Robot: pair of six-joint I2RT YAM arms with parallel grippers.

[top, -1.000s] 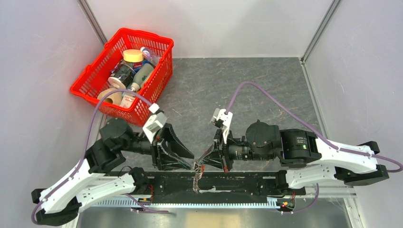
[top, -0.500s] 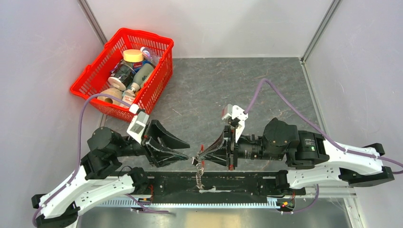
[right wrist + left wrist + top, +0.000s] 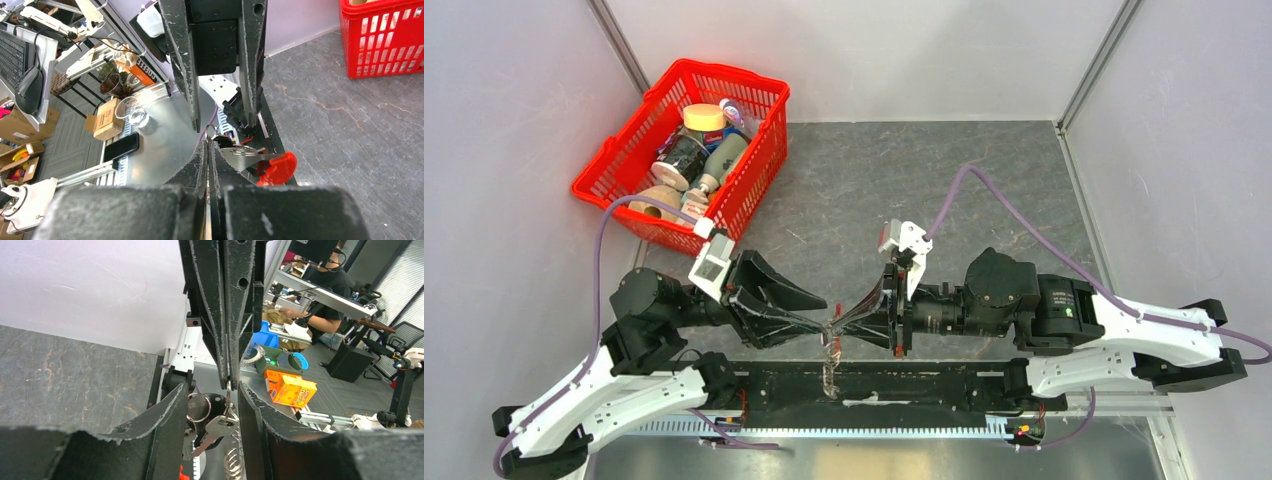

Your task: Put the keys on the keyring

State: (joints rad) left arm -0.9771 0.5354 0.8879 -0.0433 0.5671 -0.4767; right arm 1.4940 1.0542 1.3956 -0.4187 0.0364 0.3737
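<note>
My right gripper is shut on the keyring, pinching a small metal ring at its fingertips. From that ring hang a silver key, a black-headed key, a silvery coil and a red tag. In the top view the bunch dangles over the near rail. My left gripper faces the right one, tip to tip. It is open, with one finger on each side of the hanging keys, and nothing is held between them.
A red basket full of bottles and jars stands at the back left, also seen as the basket in the right wrist view. A black rail runs along the table's near edge under both grippers.
Both grippers have lifted away from the near rail. The left one pulled back, then came in again, and its open fingers now straddle the keys hanging from the right gripper.
</note>
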